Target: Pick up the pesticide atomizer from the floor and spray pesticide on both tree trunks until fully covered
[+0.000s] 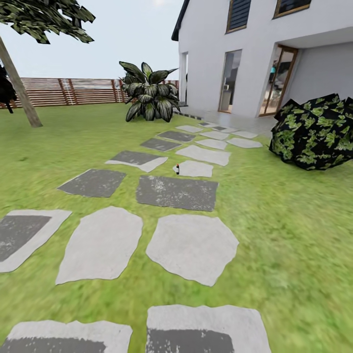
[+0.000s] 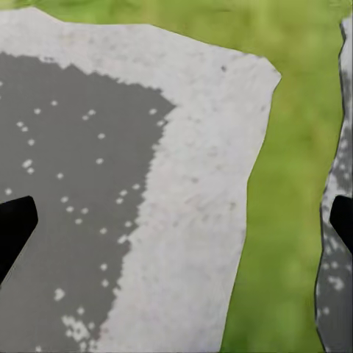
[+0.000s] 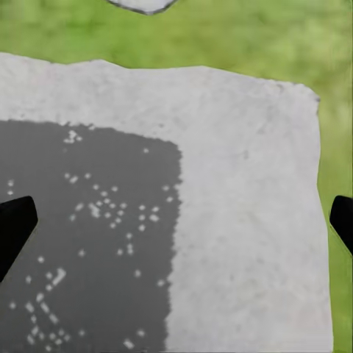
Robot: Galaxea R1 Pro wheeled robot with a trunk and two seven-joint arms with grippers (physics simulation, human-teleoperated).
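Note:
In the head view the pesticide atomizer, a small dark bottle with a red band, stands upright on a pale stepping stone well ahead of me on the garden lawn. One tree rises at the far left, its pale grey-brown tree trunk leaning in front of the slatted fence. My left gripper is open above a grey-and-white paving stone. Over another such stone my right gripper is open too. Both hold nothing.
A stepping-stone path runs from my feet toward the white house. A broad-leaved plant stands by the house corner. A round dark bush sits on the right. A black shape shows at the left edge.

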